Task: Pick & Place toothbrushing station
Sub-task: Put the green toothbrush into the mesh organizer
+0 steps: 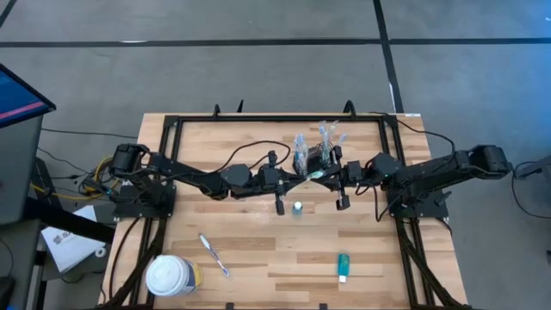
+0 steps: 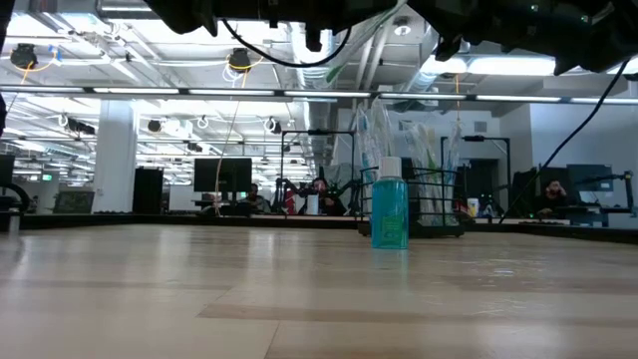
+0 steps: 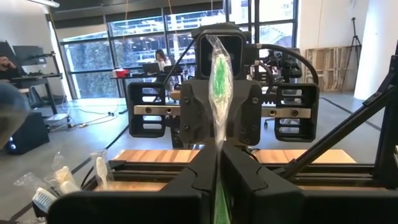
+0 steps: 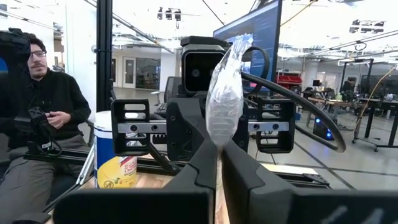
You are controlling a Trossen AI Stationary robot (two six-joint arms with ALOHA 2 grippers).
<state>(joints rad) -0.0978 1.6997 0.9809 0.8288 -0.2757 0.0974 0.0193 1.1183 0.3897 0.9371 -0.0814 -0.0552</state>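
My left gripper (image 3: 217, 180) and right gripper (image 4: 217, 177), facing each other mid-table, are both pinching one wrapped toothbrush (image 3: 219, 74); caddy (image 1: 312, 158) sitting just behind them, teal bottle (image 1: 297, 208) just in front.

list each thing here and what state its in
left gripper: shut on green toothbrush
right gripper: shut on the same wrapped toothbrush
caddy: upright, brushes standing in it
teal bottle: upright
loose toothbrush: lying flat
teal tube: lying flat
white-lidded tub: lid on
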